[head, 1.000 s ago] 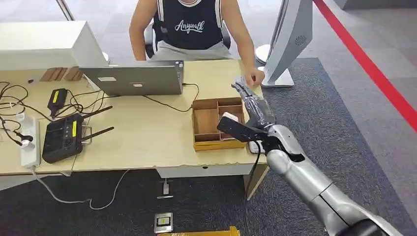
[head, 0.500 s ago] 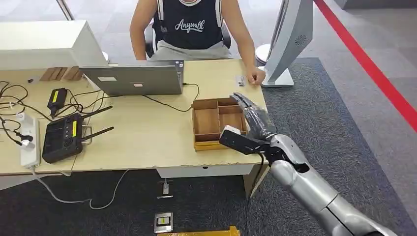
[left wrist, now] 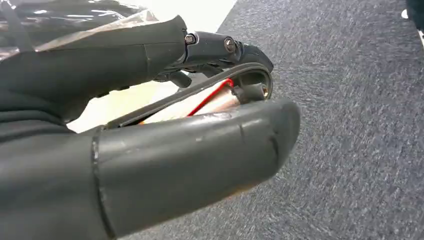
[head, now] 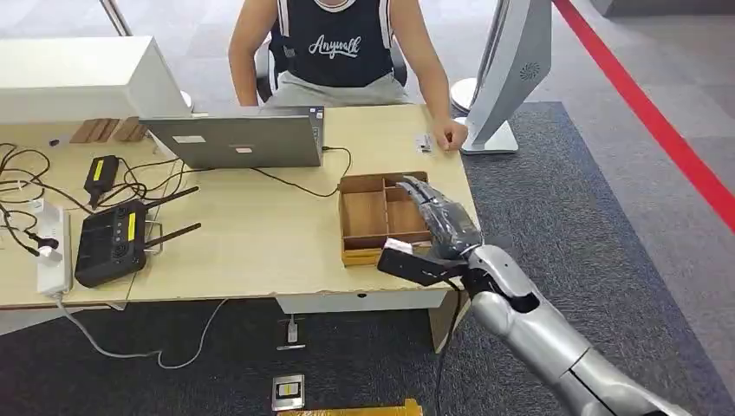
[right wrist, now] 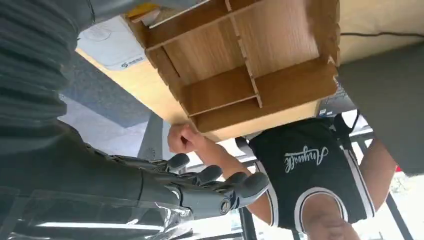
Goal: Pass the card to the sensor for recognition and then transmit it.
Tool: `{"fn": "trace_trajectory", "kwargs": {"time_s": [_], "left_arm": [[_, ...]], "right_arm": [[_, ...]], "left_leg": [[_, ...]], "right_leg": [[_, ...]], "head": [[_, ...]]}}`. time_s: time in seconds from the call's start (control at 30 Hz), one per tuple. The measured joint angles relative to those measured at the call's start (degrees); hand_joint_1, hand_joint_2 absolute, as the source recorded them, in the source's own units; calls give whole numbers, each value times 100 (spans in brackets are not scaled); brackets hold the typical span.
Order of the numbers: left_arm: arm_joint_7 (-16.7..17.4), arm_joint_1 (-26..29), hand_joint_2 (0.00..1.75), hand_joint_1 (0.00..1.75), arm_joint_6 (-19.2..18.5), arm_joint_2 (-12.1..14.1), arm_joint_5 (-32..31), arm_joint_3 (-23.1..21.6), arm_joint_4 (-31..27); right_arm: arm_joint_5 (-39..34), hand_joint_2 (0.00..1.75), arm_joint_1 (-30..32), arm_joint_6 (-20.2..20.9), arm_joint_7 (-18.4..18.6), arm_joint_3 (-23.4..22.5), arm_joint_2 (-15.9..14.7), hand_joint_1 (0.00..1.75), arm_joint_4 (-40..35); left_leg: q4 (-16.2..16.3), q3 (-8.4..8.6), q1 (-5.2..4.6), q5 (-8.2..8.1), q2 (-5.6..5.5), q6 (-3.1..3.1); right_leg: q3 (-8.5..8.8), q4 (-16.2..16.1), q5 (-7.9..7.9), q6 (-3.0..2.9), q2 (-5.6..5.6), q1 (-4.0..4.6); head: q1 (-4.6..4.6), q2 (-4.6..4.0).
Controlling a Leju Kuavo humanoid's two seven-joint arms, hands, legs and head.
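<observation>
Right hand (head: 438,217) hangs over the wooden tray (head: 364,215), fingers straight and spread, holding nothing. The card (head: 423,143) sits on the desk (head: 260,234) by the person's hand (head: 451,136).

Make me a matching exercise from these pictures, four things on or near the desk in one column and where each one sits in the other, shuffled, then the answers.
Things:
1. open silver laptop
2. black router with antennas
3. compartmented wooden tray
4. white power strip

Places:
A. at the desk's far left edge
B. beside the robot's right hand
C. in front of the seated person
D. just right of the power strip

Pairs: 1-C, 2-D, 3-B, 4-A
</observation>
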Motion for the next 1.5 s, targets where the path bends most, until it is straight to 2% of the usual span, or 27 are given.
{"fn": "trace_trajectory", "kwargs": {"time_s": [0.17,0.33,0.8,0.83,1.07,1.17,1.23,1.5], "left_arm": [[55,-11,0,0,9,-13,50,0,2],[107,-10,0,0,48,-26,61,0,2],[105,-10,0,0,48,-26,46,0,2],[48,-9,0,0,44,-26,-7,0,2],[7,-8,0,0,-9,-24,-57,0,2],[-7,-7,0,0,-42,-20,-125,0,2],[-18,-7,0,0,-46,-17,-144,0,2],[-22,-7,0,0,-46,-17,-166,0,2]], "right_arm": [[156,175,4,197,-83,177,215,0,287],[380,175,2,103,-7,337,372,0,614],[455,175,-20,-22,31,464,486,0,1036],[536,175,-47,-214,175,464,501,0,1159],[549,175,-64,-295,197,459,523,0,1438],[873,175,-75,-717,448,428,534,0,1602],[995,175,-122,-883,448,391,529,0,1701],[1078,175,-180,-935,448,302,520,0,1976]], "left_leg": [[0,0,1,0,-1,0],[0,-2,1,0,0,0],[0,0,1,0,0,0],[0,0,1,0,0,0],[0,0,1,0,0,0],[0,-1,1,0,0,0],[0,0,1,0,0,0],[0,0,1,0,0,0]], "right_leg": [[0,0,-1,0,0,1],[-1,0,-1,0,0,0],[0,0,0,0,0,1],[0,0,0,0,0,1],[0,0,0,0,0,1],[0,0,0,0,0,0],[0,0,0,0,0,0],[0,0,0,0,0,0]], "head": [[0,0],[0,0],[0,0],[0,0],[0,0],[0,0],[0,0],[0,0]]}}
